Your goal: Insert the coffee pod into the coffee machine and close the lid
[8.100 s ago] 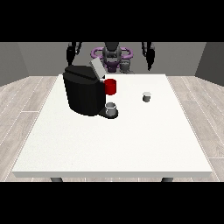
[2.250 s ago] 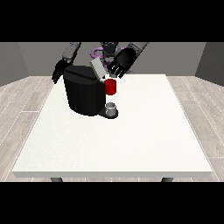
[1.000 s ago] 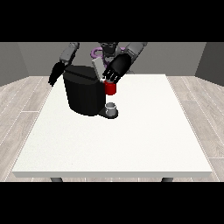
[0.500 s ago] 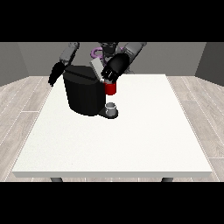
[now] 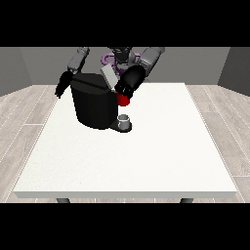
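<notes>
The black coffee machine (image 5: 95, 105) stands at the table's far left, with a red part (image 5: 123, 100) at its front. Its grey lid (image 5: 109, 77) is tilted up and open. The hand at the view's right (image 5: 130, 81) is over the machine's top front, right beside the raised lid and just above the red part. No coffee pod shows anywhere in view; it may be hidden under this hand. The hand at the view's left (image 5: 63, 84) hangs behind the machine's left side with relaxed fingers and holds nothing.
A small grey cup (image 5: 124, 120) sits on the machine's base under the red part. The white table (image 5: 132, 161) stretches towards the camera in front of the machine. The robot's torso (image 5: 119, 54) is behind the far edge.
The hand at the view's right has come down and leftward from above the machine to its top front, next to the lid. The other hand has barely moved.
</notes>
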Robot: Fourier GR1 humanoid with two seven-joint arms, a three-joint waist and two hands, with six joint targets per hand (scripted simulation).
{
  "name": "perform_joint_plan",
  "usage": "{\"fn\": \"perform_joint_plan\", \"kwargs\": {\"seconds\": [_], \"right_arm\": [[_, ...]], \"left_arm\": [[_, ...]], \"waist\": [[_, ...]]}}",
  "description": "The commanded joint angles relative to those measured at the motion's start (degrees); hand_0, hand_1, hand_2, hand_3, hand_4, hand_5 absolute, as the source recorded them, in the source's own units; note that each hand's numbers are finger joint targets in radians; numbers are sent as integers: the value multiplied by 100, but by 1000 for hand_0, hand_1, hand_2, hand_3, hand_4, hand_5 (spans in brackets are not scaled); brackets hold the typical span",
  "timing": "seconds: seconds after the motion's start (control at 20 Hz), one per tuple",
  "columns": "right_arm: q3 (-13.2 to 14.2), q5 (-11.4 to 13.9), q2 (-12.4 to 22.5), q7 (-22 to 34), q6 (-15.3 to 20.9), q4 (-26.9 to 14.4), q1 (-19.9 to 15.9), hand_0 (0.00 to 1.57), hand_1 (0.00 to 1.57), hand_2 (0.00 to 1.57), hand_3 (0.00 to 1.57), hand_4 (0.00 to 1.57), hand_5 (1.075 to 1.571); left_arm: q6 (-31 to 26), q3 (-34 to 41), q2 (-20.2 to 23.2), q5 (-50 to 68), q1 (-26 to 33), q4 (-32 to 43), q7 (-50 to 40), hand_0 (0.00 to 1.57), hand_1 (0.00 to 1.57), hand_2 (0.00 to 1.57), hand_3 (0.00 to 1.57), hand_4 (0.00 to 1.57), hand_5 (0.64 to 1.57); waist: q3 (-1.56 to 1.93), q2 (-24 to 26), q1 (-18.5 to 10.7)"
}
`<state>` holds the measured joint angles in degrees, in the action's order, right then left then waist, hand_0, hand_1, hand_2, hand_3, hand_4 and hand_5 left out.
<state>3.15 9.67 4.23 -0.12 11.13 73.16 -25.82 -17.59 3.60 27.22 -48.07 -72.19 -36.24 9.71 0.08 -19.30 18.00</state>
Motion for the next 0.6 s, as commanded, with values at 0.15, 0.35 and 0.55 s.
{"fn": "perform_joint_plan", "kwargs": {"seconds": [0.15,0.35,0.55], "right_arm": [[130,-114,54,-222,-55,-125,-114,0,0,0,0,61,1571],[-14,25,16,89,12,59,-168,0,0,0,0,144,1571],[70,41,98,161,31,-63,-287,0,0,0,0,71,1571]], "left_arm": [[305,148,-10,-15,-142,-8,-2,1110,1110,1122,969,0,1571],[334,245,-18,67,-149,70,204,1247,1247,1211,957,0,1571],[391,227,-50,30,-188,32,288,1212,1212,1186,971,0,1571]], "waist": [[-5,-272,13],[-7,-143,71],[-6,-223,22]]}}
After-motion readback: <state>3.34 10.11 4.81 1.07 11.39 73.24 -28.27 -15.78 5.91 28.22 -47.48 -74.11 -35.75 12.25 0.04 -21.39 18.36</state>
